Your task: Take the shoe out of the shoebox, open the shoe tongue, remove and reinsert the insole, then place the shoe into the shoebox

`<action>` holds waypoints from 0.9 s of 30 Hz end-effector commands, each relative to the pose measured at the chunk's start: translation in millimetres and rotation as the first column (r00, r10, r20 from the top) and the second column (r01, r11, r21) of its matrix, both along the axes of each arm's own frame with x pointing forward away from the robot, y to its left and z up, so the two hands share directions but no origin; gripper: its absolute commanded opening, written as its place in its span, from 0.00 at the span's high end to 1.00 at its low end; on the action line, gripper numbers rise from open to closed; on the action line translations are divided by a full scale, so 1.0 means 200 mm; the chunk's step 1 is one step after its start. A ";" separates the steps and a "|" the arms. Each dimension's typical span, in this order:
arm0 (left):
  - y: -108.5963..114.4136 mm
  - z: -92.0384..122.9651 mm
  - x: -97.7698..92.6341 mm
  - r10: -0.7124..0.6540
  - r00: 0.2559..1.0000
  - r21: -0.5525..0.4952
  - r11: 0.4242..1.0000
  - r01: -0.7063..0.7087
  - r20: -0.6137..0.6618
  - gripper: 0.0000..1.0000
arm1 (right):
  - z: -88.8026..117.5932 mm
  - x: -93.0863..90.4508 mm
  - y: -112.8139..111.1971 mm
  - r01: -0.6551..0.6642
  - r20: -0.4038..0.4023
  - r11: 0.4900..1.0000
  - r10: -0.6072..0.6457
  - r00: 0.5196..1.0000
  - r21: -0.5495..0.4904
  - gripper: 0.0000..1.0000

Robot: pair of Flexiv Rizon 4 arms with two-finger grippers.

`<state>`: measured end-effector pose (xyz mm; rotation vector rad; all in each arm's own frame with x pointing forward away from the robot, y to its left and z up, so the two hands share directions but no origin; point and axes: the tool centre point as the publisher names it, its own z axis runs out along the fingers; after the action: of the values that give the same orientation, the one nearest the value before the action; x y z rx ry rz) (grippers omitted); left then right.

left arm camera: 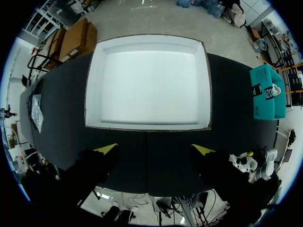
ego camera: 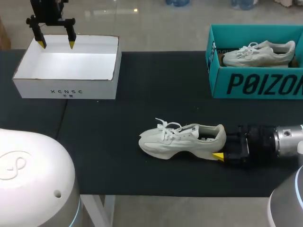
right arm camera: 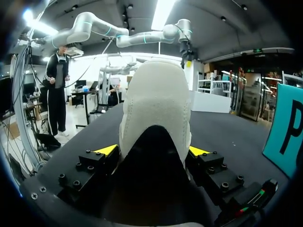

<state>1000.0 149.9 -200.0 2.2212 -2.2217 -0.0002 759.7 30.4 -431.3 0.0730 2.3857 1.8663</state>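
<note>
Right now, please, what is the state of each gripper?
Left gripper: open, holding nothing, by the white box.
Right gripper: shut on the heel of the white shoe.

The shoe (ego camera: 176,142) is off-white, the shoebox (ego camera: 248,72) teal, the table (ego camera: 118,156) black

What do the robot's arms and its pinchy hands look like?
Both arms are fat, round and white with thin light-blue rings; the left arm has a swirl mark. The right arm has a shiny silver wrist. The left gripper and right gripper are black and blocky, each with two pointy bright yellow tips.
</note>
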 end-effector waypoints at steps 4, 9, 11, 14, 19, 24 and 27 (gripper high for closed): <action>0.00 0.00 0.00 0.000 1.000 0.000 1.000 0.000 0.000 0.00 | -0.01 0.01 0.01 -0.002 -0.002 1.000 0.002 1.000 -0.002 1.00; 0.00 0.00 0.00 0.000 1.000 0.000 1.000 0.000 0.000 0.00 | -0.01 0.01 0.01 -0.002 -0.002 1.000 0.002 1.000 -0.002 1.00; 0.00 0.00 0.00 0.000 1.000 0.000 1.000 0.000 0.000 0.00 | -0.01 0.01 0.01 -0.002 -0.002 1.000 0.002 1.000 -0.002 1.00; -0.09 0.04 -0.10 -0.027 1.000 -0.009 1.000 0.027 0.014 0.00 | -0.01 0.01 0.01 -0.002 -0.002 1.000 0.002 1.000 -0.002 1.00; -0.25 0.05 -0.33 -0.036 0.998 0.032 0.999 0.034 0.042 0.00 | -0.01 0.01 0.01 -0.002 -0.002 1.000 0.002 1.000 -0.002 1.00; -0.43 -0.03 -0.66 -0.050 0.999 0.055 0.997 0.049 0.018 0.00 | -0.01 0.01 0.01 -0.002 -0.002 1.000 0.002 1.000 -0.002 1.00; -0.52 -0.09 -0.86 -0.076 0.997 0.043 0.996 0.075 0.018 0.00 | -0.01 0.01 0.01 -0.002 -0.002 1.000 0.002 1.000 -0.002 1.00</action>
<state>885.0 55.3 -206.0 2.0967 -2.2756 -0.1418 760.6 30.5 -431.5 0.0694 2.3868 1.8696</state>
